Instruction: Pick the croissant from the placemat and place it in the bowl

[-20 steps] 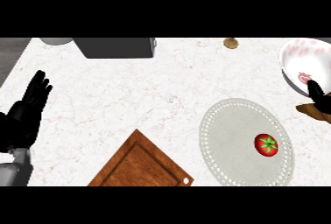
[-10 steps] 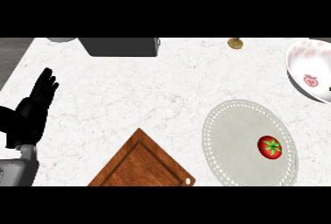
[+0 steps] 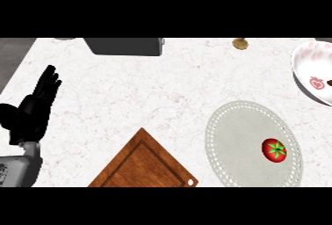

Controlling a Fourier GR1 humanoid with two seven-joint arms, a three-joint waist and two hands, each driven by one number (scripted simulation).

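A white bowl (image 3: pixel 303 66) with pink and red markings stands at the right edge, partly cut off. Inside it, right at the picture's edge, a small brown bit (image 3: pixel 330 82) shows; I cannot tell what it is. The grey oval placemat (image 3: pixel 243 140) lies below the bowl and carries only a red tomato (image 3: pixel 275 150). No croissant shows on the mat. My left hand (image 3: pixel 34 107) rests open at the far left, fingers up, far from the mat and the bowl. My right hand is out of the picture.
A wooden cutting board (image 3: pixel 144 165) lies at the lower middle, left of the placemat. A dark grey box (image 3: pixel 124 45) stands at the counter's far edge, and a small brown round thing (image 3: pixel 240 43) sits to its right.
One second ago my right hand was at the right edge beside the bowl with something brown by it. It has since left the view. The left hand stayed put.
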